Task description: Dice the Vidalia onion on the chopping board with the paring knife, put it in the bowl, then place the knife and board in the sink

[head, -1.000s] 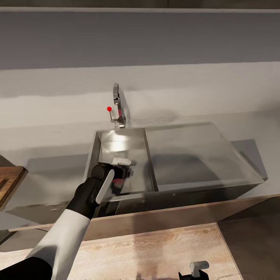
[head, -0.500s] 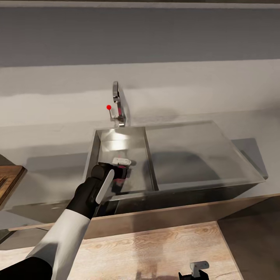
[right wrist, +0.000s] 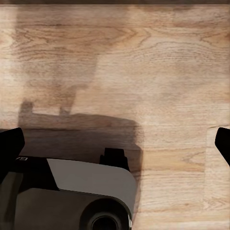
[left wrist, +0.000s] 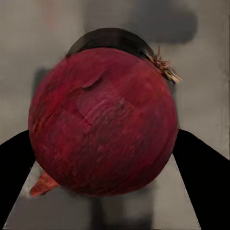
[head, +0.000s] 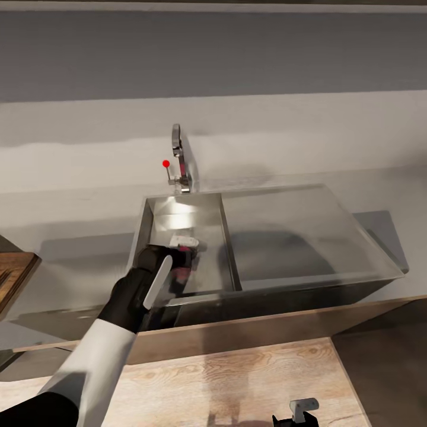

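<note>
Left gripper [head: 181, 261] clamped across the red onion [left wrist: 103, 120] in the sink [head: 178, 222]; firm, round, papery skin (probably slippery). Right gripper [right wrist: 115, 139] wide apart.

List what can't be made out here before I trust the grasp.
- Sink drain: left wrist view, onion covers most of it.
- Left tool fingertip contact: onion hides it.
- Chopping board: head view, cut off by the frame's left edge.
- Right tool: fingers cut by frame edges.
</note>
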